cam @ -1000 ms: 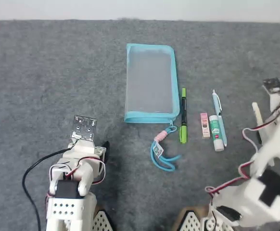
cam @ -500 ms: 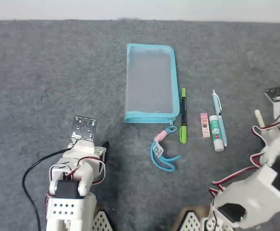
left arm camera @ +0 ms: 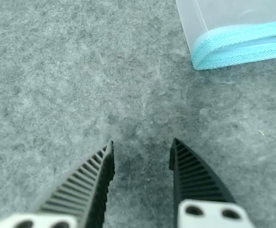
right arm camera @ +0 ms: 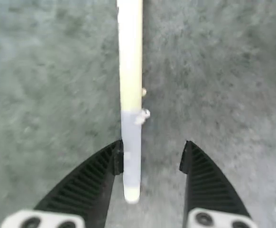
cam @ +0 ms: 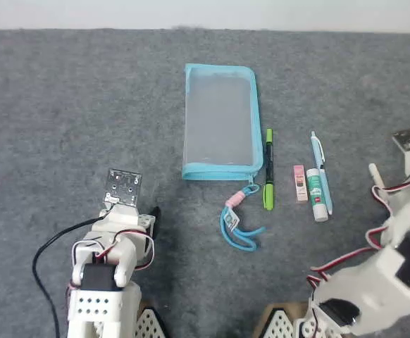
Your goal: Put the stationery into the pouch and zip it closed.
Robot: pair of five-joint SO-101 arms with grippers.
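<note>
The pouch [cam: 219, 123] lies seemingly empty at upper centre of the high view, with marker [cam: 268, 169], eraser [cam: 300, 183], glue [cam: 316, 195] and pen [cam: 320, 165] untouched on the bench [cam: 64, 105] to its right, so nothing is packed; the left gripper [left arm camera: 142, 142] gapes over bare bench, the right gripper [right arm camera: 152, 142] gapes around a white stick [right arm camera: 130, 85], and the right arm [cam: 395, 267] has drifted toward the lower right.

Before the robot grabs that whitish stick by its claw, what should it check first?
1. Right gripper open: ok.
2. Pale cream stick between its fingers: ok, but nearer one finger.
3. Left gripper open, holding nothing: ok.
4. Clear pouch with turquoise edging unzipped: cannot tell.
5. Green marker, pink eraser, white-and-teal glue stick and blue pen away from that stick: ok.
</note>
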